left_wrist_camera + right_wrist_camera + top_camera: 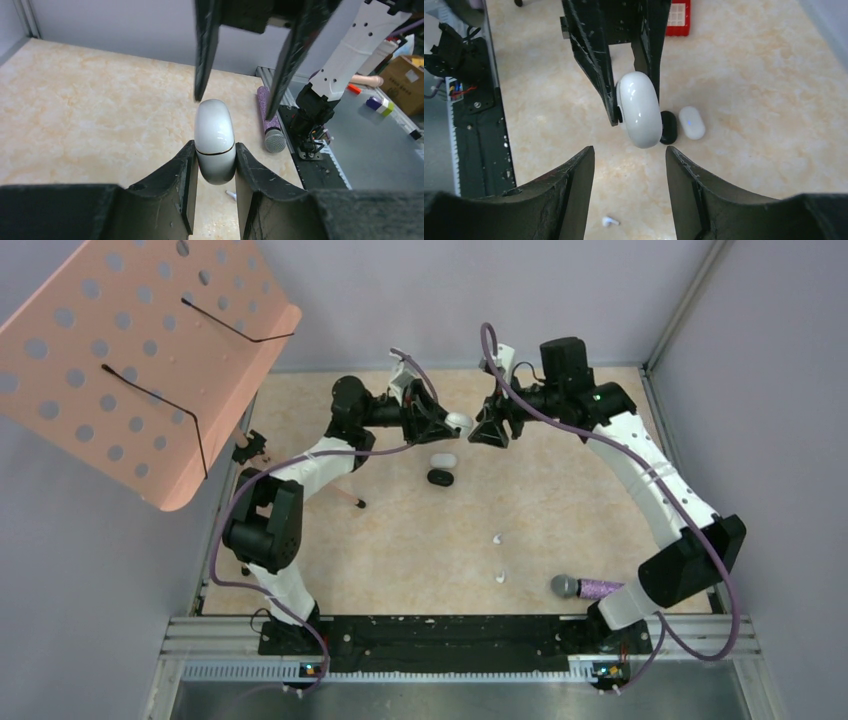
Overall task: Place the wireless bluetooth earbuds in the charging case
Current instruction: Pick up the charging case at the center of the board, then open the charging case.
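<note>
Left hand (215,150) clamped white charging case (214,125), lid shut, held above worktop (560,510). Right hand (630,155) gaped open facing case, not touching. Two white earbuds (498,538) lay loose on worktop, well apart from case.

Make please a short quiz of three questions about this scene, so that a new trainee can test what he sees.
1. True or false: the left gripper is shut on the white charging case, and the case's lid is closed.
2. Where on the table does the purple glitter microphone lie? A: at the middle. B: beside the right arm's base. C: at the far left corner.
3. How many white earbuds lie loose on the table in the top view?

Key: 1 true. 2 B. 3 two.
</note>
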You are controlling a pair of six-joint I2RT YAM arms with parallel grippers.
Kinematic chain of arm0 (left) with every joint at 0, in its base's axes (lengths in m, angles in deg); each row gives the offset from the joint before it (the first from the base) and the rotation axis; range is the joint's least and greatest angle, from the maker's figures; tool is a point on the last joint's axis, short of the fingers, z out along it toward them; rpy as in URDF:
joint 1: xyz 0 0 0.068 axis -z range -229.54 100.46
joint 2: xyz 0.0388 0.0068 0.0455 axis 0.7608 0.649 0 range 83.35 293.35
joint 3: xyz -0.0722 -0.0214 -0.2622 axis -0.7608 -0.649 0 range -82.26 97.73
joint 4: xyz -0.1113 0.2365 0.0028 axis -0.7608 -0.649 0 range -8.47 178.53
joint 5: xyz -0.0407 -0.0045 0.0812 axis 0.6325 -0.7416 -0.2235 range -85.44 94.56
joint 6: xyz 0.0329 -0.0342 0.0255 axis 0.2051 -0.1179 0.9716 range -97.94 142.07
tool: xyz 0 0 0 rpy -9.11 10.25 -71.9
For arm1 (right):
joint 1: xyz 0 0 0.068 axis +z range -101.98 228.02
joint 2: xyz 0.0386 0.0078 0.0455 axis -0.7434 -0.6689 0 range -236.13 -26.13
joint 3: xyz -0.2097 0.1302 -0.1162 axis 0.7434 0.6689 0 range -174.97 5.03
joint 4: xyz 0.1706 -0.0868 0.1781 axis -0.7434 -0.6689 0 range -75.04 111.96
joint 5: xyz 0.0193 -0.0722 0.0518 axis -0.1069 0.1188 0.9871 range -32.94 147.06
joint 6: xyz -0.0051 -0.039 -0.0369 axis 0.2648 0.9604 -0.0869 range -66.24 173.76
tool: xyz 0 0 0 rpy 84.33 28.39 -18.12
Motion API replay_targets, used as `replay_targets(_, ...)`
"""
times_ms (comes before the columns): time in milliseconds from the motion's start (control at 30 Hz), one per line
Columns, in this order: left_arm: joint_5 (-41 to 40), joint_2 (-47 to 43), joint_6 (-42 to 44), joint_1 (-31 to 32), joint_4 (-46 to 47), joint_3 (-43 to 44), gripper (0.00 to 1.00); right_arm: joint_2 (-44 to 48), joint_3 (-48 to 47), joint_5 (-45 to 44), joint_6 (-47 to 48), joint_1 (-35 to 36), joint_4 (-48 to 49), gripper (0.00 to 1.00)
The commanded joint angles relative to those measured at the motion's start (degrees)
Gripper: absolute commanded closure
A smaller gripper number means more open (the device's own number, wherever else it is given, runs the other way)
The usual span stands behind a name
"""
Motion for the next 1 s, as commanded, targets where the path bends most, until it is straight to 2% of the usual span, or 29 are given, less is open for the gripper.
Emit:
replay_targets(0, 2.94, -4.55, 6.63, 0.84, 5.14, -1.55, 1.0, -1.65, -2.27, 6.31, -1.93, 0.12, -1.25, 0.46)
replay_targets(200, 3.01, -4.83, 8.27, 2.03, 3.74, -1.99, 1.0, -3.68, -3.75, 7.55, -0.44, 0.23, 0.04, 0.47)
replay_targets(267, 3.11, -4.52, 8.74, 2.06, 2.27, -1.51, 1.0, -4.36, -4.46, 8.78, 0.13, 0.33, 0.13, 0.5)
replay_targets(433, 2.57, -4.56, 9.69, 2.03, 0.09, -1.31, 1.0, -5.37, -5.63, 9.31, 3.89, 1.29, -2.19, 0.75)
replay_targets(500, 2.0, -4.69, 10.22, 2.05, -1.14, -1.33, 1.0, -5.59, -6.16, 9.19, 6.12, 1.81, -4.32, 0.84)
replay_targets(567, 0.89, -4.81, 11.26, 2.05, -4.46, -0.86, 1.0, -5.49, -6.42, 8.09, 7.87, 2.3, -5.62, 0.88)
replay_targets(600, 0.66, -4.85, 12.13, 2.06, -6.61, -0.61, 0.99, -5.25, -6.43, 7.3, 8.84, 2.58, -5.93, 0.9)
replay_targets(733, -0.84, -5.59, 17.45, 2.06, -15.02, -0.12, 0.82, -4.04, -6.41, 4.06, 11.99, 3.38, -6.03, 0.92)
replay_targets(800, -1.05, -5.8, 18.41, 2.06, -16.38, -0.26, 0.8, -4.06, -6.72, 3.26, 12.38, 3.45, -6.01, 0.92)
replay_targets(867, -0.86, -5.86, 18.71, 2.06, -16.23, -0.33, 0.86, -4.21, -6.8, 3.01, 12.32, 3.48, -6.03, 0.92)
replay_targets(967, -0.91, -5.56, 18.74, 2.01, -16.06, -0.02, 0.99, -4.6, -6.64, 2.92, 11.93, 3.54, -5.95, 0.92)
